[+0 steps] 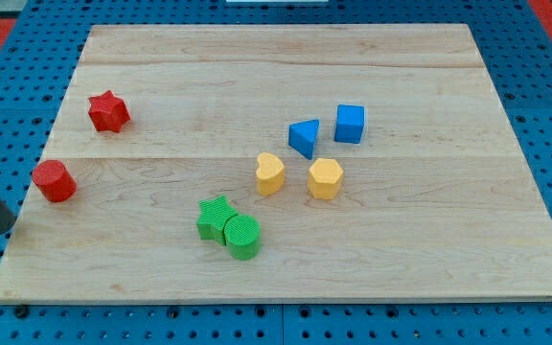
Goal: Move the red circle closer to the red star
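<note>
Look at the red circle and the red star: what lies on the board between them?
Nothing: the camera view shows bare wood between the red circle and the red star.

Red circle (54, 181) below red star (108, 111)

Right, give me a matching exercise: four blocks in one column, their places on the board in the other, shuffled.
Blocks:
1. red star
2. red circle
3. blue cube
4. green circle

Places:
A. touching the green star
B. beside the blue triangle
C. by the board's left edge, lower down
D. upper left, alone

Pairs: 1-D, 2-C, 3-B, 4-A

My tip sits at the view's left, below the red circle.
</note>
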